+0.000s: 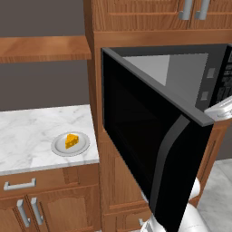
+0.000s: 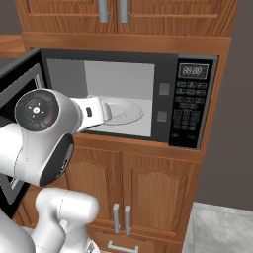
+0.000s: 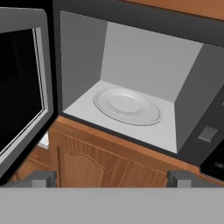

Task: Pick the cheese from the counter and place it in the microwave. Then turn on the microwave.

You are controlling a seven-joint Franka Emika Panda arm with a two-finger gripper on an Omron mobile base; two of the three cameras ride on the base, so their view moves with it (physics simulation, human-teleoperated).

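The cheese, a small orange-yellow wedge, lies on a round grey plate on the white marble counter, left of the oven column. The black microwave stands with its dark glass door swung wide open to the left. Its light grey inside holds a white glass turntable with a plate on it and nothing else. My gripper is open in front of the microwave's mouth, above the level of its floor, with its fingertips far apart and nothing between them. It is far from the cheese.
The open door juts out between the counter and the microwave's cavity. A button panel with a small display sits on the microwave's right. Wooden cabinets are below and above it, and a brown shelf hangs over the counter.
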